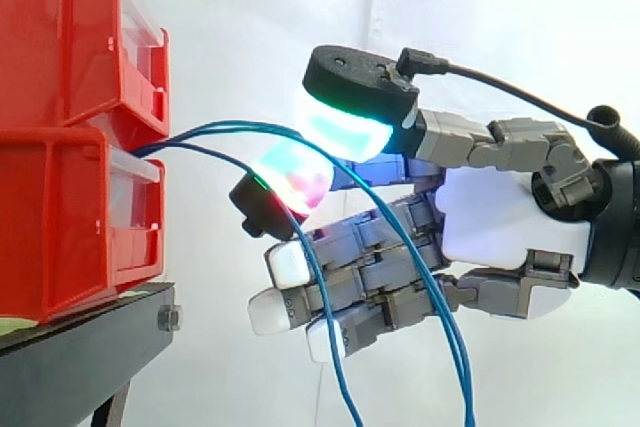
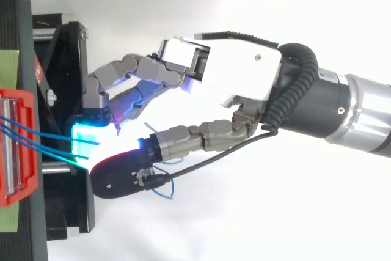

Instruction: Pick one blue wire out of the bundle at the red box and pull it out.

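Hand [image 1: 500, 217] pinched on the blue wires [image 1: 225, 129], just off the red bin [image 1: 60, 237].
Two glowing pads [image 1: 345, 132] meet on the wires where they arc out of the bin front; the loose ends hang below the hand. More than one strand seems to lie between the pads (how many I cannot tell), so a pull could drag the bundle. The thin wire could also slip off the rounded pads, or a snag could tug the bin, which sits at the edge of the black stand [image 1: 80, 357]. Behind is a white curtain [image 1: 480, 7], with open space rightward to draw back.
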